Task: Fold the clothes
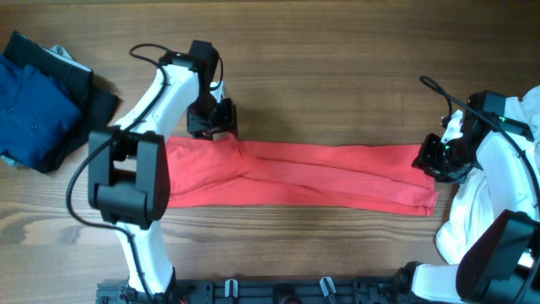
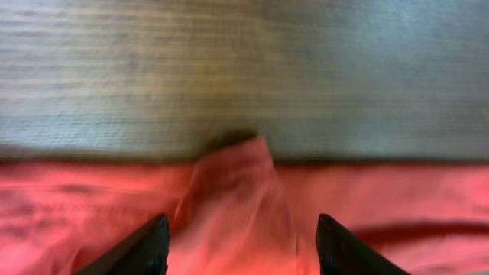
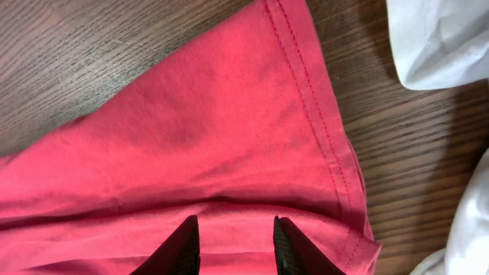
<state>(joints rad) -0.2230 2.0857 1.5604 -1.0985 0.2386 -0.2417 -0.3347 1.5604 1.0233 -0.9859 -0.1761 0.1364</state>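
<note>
**Shirt in long strip across mid-table, both end effectors at its ends**

The red T-shirt (image 1: 321,173) lies folded into a long narrow band. It runs L-R across the middle of the table (image 1: 337,67), about parallel to the near edge. Its far long edge is fairly straight. The near edge sags a bit toward the R end, where the stitched hem (image 3: 321,114) shows as a clean double seam.

Your left end effector (image 1: 211,120) sits at the band's far edge near the L end. In the wrist view its fingers (image 2: 141,250) are spread wide w/ red cloth below them. A small peak of fabric (image 2: 237,164) pokes out over the bare wood. Nothing is clamped.

Your right end effector (image 1: 435,157) is over the R end of the band. Its fingers (image 3: 183,246) are only partly apart, w/ a fold line of the shirt between them. You can't tell if the tips actually pinch it.

For room, there's bare wood far of the band between the two arms, and a narrower bare strip on the near side. The far-L corner is taken by a blue and black clothes pile (image 1: 38,105). A white cloth (image 1: 477,207) crowds the R edge, just beside the shirt's R end.
</note>
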